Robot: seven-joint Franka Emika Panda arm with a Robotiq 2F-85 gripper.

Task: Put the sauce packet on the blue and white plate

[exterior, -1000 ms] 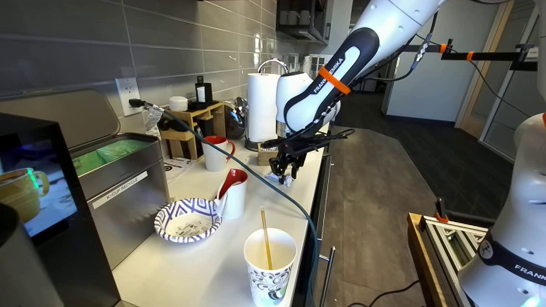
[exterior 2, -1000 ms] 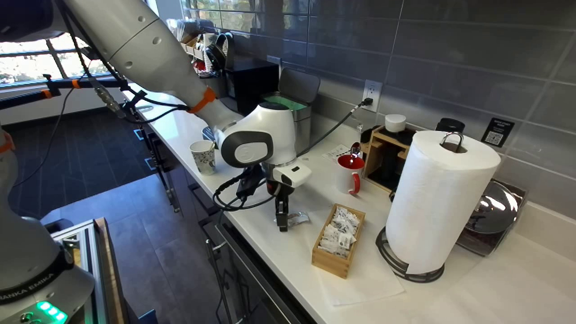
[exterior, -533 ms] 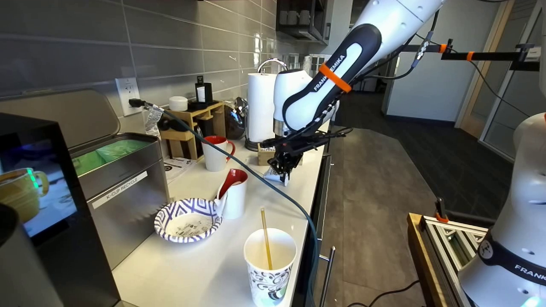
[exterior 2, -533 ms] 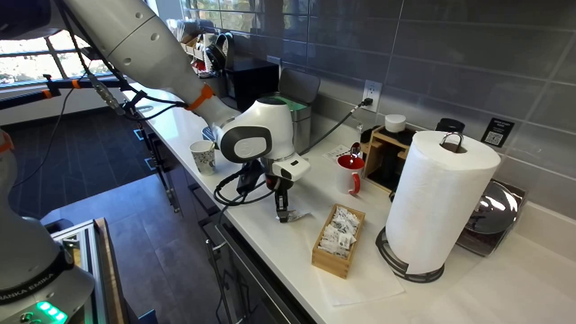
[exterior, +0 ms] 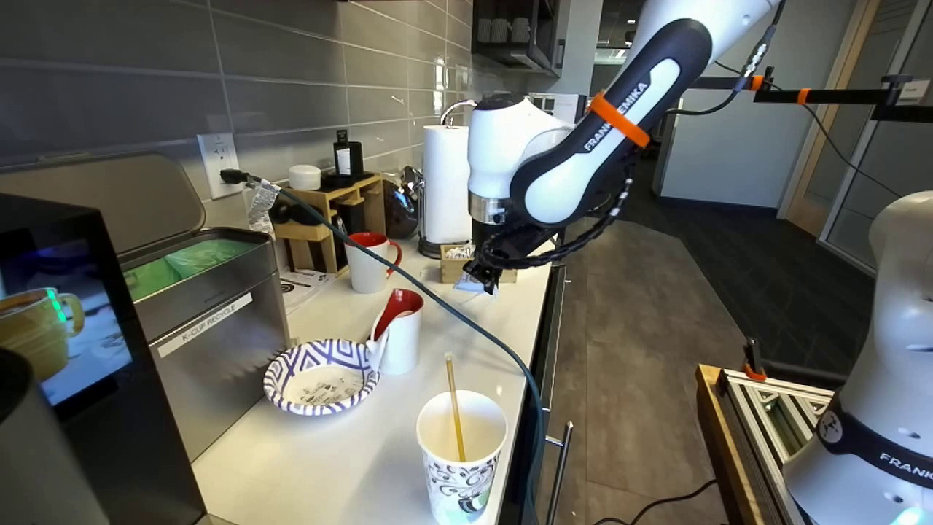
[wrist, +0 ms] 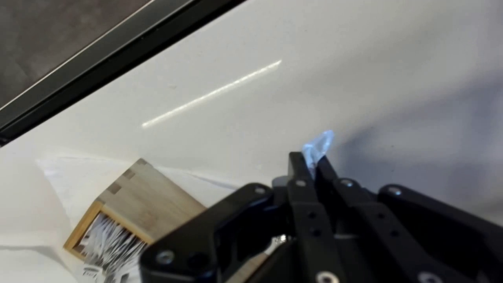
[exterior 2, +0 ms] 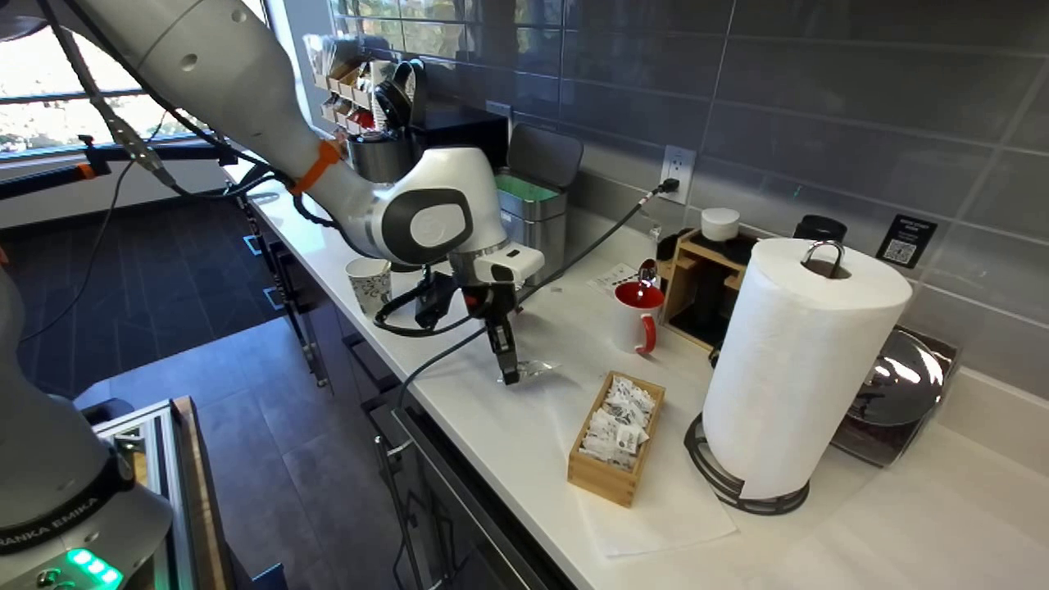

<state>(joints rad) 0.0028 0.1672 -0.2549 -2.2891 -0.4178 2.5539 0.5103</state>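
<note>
Counter (exterior: 306, 467), white, carrying the standing items below. Robot arm (exterior: 605, 146), white and black, reaching over the counter, wrist pointing downward. Bin (exterior: 226, 364), steel, marked K-Cup Recycle, lid (exterior: 109, 200) raised. Paper towel roll (exterior 2: 807, 369), white, upright. Gripper (wrist: 311, 159), black; its fingers stand nearly together, pinching the sauce packet (wrist: 320, 144) between their tips. Wooden box (exterior 2: 598, 479), filled with small paper packets (exterior 2: 619, 426). Blue and white plate (exterior: 280, 380), right way up on the counter, near the bin. Paper cup (exterior: 463, 485), patterned, upright, a thin stick (exterior: 453, 408) leaning inside. Mug (exterior: 403, 350), white with red interior, beside the plate; whether the two touch cannot be told. Second mug (exterior: 366, 275), same colours, farther along the counter. Sauce packet, one end jutting past the fingertips; it is held clear of the counter, near the wooden box, well apart from the plate.
</note>
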